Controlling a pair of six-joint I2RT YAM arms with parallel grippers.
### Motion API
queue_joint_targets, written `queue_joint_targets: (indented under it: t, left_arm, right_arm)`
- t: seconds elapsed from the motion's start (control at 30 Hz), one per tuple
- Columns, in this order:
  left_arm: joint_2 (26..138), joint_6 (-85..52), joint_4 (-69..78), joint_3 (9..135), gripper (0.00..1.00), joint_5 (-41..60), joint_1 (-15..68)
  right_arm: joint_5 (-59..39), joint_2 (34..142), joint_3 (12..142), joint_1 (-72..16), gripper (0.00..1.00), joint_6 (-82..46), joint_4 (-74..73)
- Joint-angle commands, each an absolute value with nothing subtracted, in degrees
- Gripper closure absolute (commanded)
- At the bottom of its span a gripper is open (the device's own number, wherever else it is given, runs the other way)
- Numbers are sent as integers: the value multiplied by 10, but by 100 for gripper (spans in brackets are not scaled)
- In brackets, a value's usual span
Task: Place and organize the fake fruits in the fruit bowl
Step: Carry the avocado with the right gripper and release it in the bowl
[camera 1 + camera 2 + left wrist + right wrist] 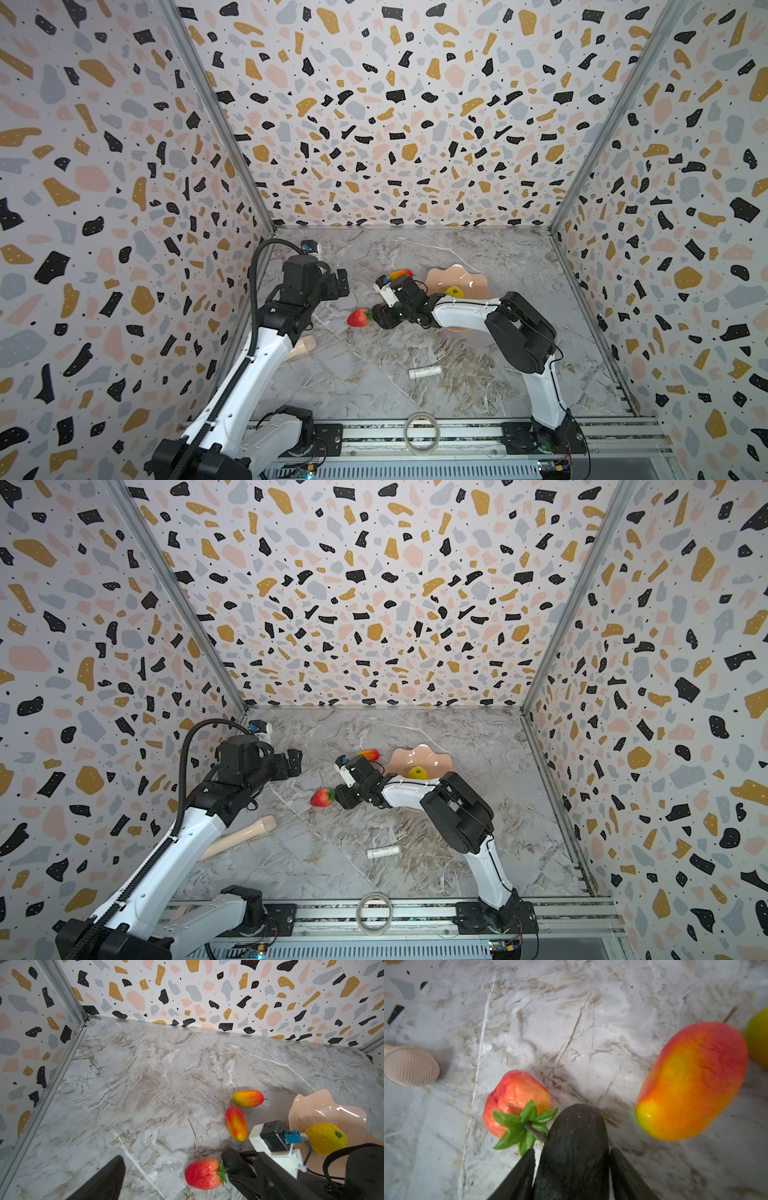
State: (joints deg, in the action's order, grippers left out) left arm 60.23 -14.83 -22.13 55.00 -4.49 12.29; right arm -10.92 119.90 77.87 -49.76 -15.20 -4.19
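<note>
My right gripper (572, 1153) is shut on the dark avocado (577, 1142), low over the marble near the table's middle (380, 318). The red strawberry (359, 318) lies just left of the avocado's tip, its green leaves touching it. Two red-and-yellow mangoes (248, 1098) (236, 1123) lie side by side behind the right wrist. The peach fruit bowl (453, 272) stands to their right and holds the bumpy yellow fruit (454, 292). My left gripper (343, 282) hovers open and empty at the left; both of its fingers (108, 1178) show in the left wrist view.
A beige long-handled tool (245, 837) lies on its side by the left arm. A small white tube (424, 372) lies toward the front. A ring of clear tape (422, 432) rests on the front rail. Patterned walls close in three sides.
</note>
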Motion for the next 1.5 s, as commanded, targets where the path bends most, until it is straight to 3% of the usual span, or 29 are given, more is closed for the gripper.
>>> queue_joint_targets:
  t: [0.0,0.27,0.53,0.77,1.03,1.47]
  left_arm:
    - [597,-146,-202,540,0,-42,126]
    - [597,-147,-202,537,0,-40,126]
    - [595,-150,-195,533,0,-37,126]
    - [606,-151,-189,538,0,-29,126]
    - [607,-155,-186,540,0,-26,127]
    - [614,-156,-179,539,0,-25,130]
  right_arm:
    - [-103,1190,785,-497,52,-146,-22]
    - [-134,1083,755,-484,65,-110,-33]
    - [-130,943,675,-397,71,-72,-12]
    - [-103,913,586,-338,73,-76,-20]
    - [-98,953,555,-331,73,-85,-48]
    - [-61,964,560,-331,45,-73,-36]
